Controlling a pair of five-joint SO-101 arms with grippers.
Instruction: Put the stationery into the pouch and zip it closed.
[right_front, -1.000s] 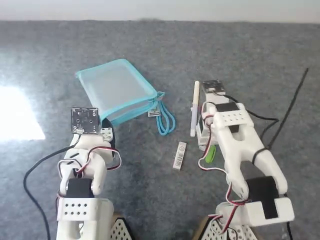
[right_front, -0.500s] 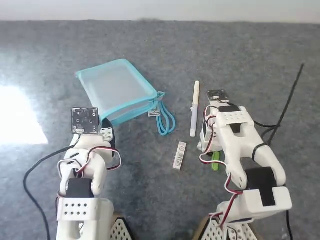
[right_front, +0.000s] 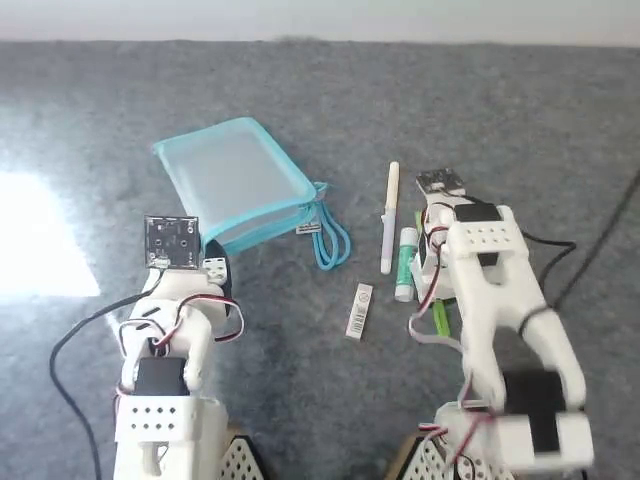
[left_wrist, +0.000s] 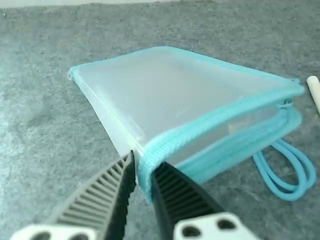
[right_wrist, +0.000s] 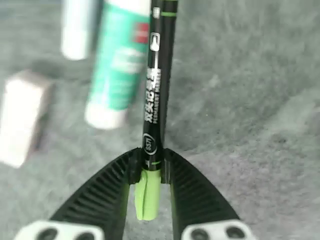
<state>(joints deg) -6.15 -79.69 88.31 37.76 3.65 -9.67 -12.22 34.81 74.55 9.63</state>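
Observation:
The translucent pouch (right_front: 235, 180) with teal trim lies flat at the table's left middle, its loop (right_front: 330, 243) trailing toward the centre. My left gripper (left_wrist: 142, 175) is shut on the pouch's (left_wrist: 175, 95) near zipper edge. My right gripper (right_wrist: 149, 167) is shut on a black marker (right_wrist: 156, 75) with a green end (right_front: 440, 318), held over the table on the right. Beside it lie a green glue stick (right_front: 405, 262), a white pen (right_front: 389, 218) and a small white eraser (right_front: 360, 310). The glue stick (right_wrist: 117, 65) and eraser (right_wrist: 22, 122) sit just left of the held marker.
Grey carpet-like table surface (right_front: 500, 120) all round, open at the back and far right. A bright patch of light (right_front: 35, 235) falls on the left edge. Cables (right_front: 590, 265) run beside the right arm.
The right arm has shifted slightly and shut its gripper on the marker, uncovering the glue stick. The left arm and pouch have stayed put.

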